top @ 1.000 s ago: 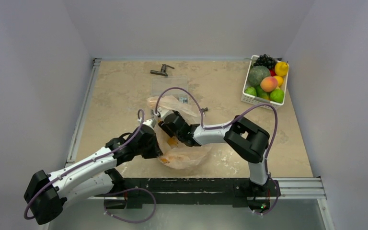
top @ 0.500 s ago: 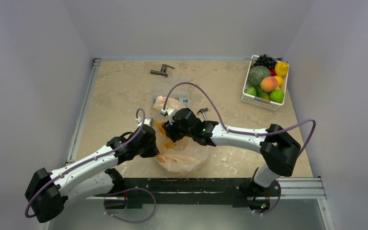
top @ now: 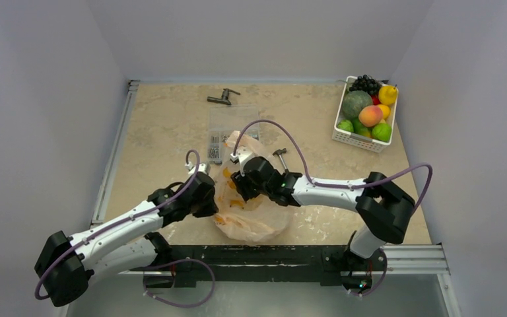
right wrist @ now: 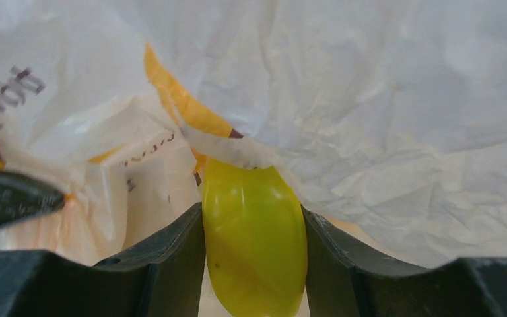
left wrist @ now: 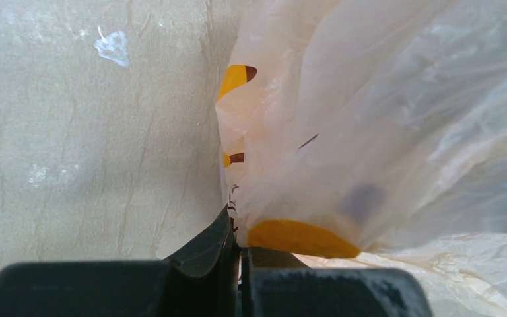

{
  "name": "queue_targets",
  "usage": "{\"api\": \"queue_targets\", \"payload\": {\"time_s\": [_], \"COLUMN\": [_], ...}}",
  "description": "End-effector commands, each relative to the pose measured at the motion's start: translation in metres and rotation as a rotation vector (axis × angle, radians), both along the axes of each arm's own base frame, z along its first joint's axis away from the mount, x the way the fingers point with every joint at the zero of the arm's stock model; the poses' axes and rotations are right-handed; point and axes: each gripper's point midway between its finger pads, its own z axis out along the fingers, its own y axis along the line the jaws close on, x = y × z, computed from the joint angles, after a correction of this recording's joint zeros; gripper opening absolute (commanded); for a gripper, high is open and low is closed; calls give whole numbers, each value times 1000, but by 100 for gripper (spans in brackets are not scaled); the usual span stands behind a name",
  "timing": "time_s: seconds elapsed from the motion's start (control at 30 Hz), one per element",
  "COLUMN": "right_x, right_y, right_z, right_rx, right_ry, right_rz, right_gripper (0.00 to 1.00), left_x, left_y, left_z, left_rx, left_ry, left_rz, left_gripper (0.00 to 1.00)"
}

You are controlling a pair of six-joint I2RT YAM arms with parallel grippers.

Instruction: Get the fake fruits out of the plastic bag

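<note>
The right claw [right wrist: 253, 219] is clamped on a yellow-green fake fruit [right wrist: 254, 254] inside the plastic bag [left wrist: 383, 119]; the left claw [left wrist: 239, 246] pinches the bag's rim. Best to draw the fruit straight back through the mouth, rim anchored, so the film doesn't follow

Green fruit [right wrist: 254, 244] partly under plastic bag [right wrist: 403, 99], its bottom cut off

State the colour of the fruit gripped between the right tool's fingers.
Glossy yellow-green; the fruit shows best in the right wrist view.
</note>
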Motion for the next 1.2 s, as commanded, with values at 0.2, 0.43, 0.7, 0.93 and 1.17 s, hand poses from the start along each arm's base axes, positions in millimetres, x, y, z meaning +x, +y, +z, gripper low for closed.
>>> {"api": "queue_targets", "payload": {"time_s": [0.2, 0.43, 0.7, 0.93, 1.17], "right_x": [7, 4, 16, 22, 0], "right_y": [10, 1, 6, 7, 18], "right_z": [-13, -3, -11, -17, 41], "right_rx": [117, 156, 109, 56, 182], "right_ry": [-14, -36, -61, -76, -55], "right_rz": [-71, -90, -102, -102, -13], "right_gripper": [67, 74, 66, 50, 19], "left_x": [-15, -15, -17, -16, 2], "left_y": [-13, -16, -16, -12, 9], "left_z": [-15, -18, -20, -17, -7], "left_rx": [-91, -99, -102, -95, 41], "left_ry": [61, 64, 74, 61, 22], "left_rz": [-25, -31, -32, -21, 56], "left_gripper": [0, 0, 0, 0, 0]}}
